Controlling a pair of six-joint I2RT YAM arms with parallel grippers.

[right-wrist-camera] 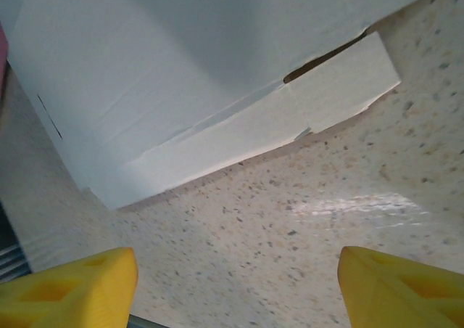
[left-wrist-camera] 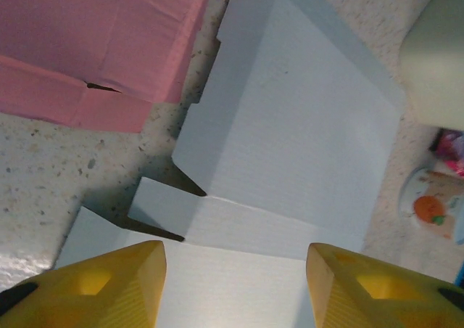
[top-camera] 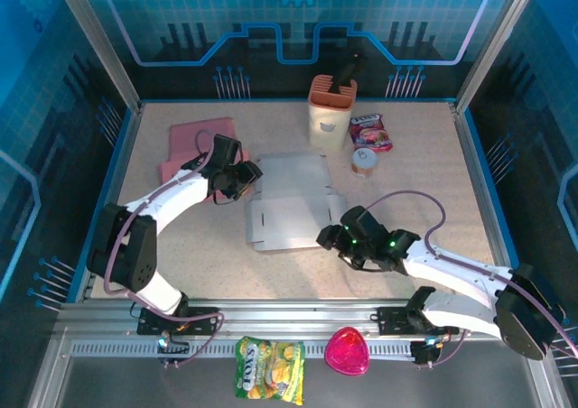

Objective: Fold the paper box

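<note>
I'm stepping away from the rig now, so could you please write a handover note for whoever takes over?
Left tool: open, above the far-left flaps of the paper box, holding nothing.
Right tool: open, empty, over the table by the box's near-right corner.
Box: lying flat mid-table, with a pink sheet off its far-left corner.
Done: no fold made.
Left to do: all the folding, probably raising the walls and tucking the flaps.

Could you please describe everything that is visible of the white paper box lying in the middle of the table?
The white paper box is a thin, matte cardboard blank with creased panels, small side flaps and a slot. It lies mostly flat and unfolded on the speckled table. The open left gripper hangs over its left edge. The open right gripper is just short of its near right corner and does not touch it.
</note>
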